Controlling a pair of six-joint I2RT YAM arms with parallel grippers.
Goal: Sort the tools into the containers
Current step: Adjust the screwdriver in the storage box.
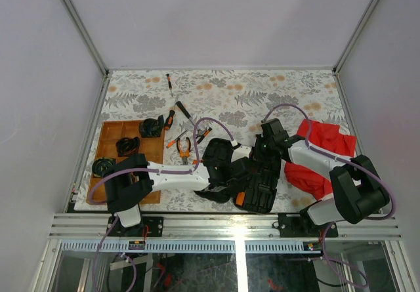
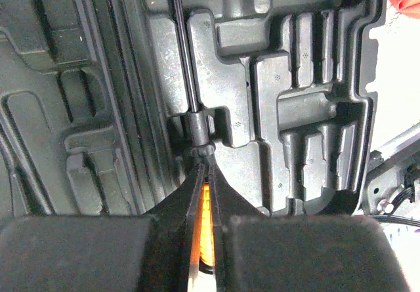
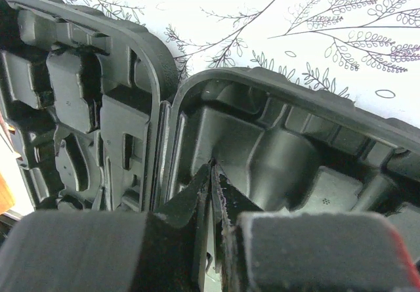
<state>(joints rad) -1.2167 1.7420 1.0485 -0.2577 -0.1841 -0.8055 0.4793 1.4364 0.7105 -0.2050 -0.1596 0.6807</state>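
We count one black tool case (image 1: 266, 188), lying open, and one wooden tray (image 1: 111, 134). Three dark items (image 1: 126, 146) in the tray. Loose tools (image 1: 184, 149) on the table (image 1: 262, 88): about six, too tangled for a sure count. One more orange-handled tool (image 2: 207, 236) over the case. One red cloth (image 1: 325, 138).
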